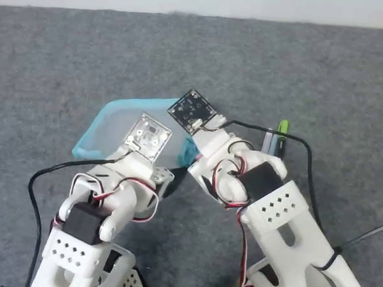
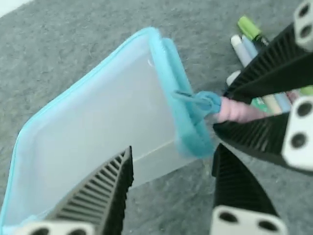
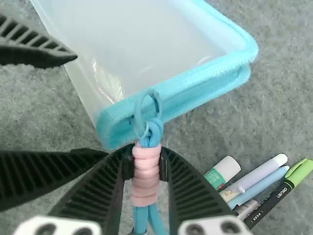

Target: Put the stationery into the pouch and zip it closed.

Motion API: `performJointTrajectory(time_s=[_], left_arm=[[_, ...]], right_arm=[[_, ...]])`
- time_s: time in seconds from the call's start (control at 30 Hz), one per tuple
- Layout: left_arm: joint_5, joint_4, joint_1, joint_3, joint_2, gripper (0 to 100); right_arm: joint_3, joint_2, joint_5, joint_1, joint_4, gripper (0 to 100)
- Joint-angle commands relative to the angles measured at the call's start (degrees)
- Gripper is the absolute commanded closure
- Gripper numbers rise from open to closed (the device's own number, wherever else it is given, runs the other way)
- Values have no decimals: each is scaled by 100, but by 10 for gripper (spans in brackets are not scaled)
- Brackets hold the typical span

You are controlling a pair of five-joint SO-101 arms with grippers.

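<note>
A translucent pouch (image 1: 115,123) with teal zip trim is tilted, with one corner raised off the grey carpet. Its pink zipper pull (image 3: 145,171) hangs off a teal ring near one corner. My right gripper (image 3: 145,159) is shut on that pull, also seen in the left wrist view as the right gripper (image 2: 230,115) beside the pouch (image 2: 98,132). My left gripper (image 2: 168,191) stands open, one finger over the pouch's clear face and the other past its end next to the pull. Several pens and markers (image 3: 254,183) lie loose on the carpet just beyond the pull, outside the pouch.
The stationery (image 1: 275,136) lies right of the pouch, close to the right arm's wrist. Black cables (image 1: 309,169) trail from both arms. Bare grey carpet (image 1: 196,54) stretches behind the pouch to the far wall.
</note>
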Motion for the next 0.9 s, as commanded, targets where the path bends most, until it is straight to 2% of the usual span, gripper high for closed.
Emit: performJointTrajectory(time_s=[0.0, 0.27, 0.57, 0.87], left_arm=[[123, -466, 35, -251, 35, 746], [79, -1600, -176, 857, 35, 748], [-738, -1644, -1618, 1015, 35, 750], [-976, -2048, -2224, 1464, 35, 750]], right_arm=[[-325, -277, 53, -40, 48, 992], [-334, -286, 70, -31, 171, 992], [-97, -277, 387, 699, 251, 992], [246, -321, 448, 1270, 286, 992]])
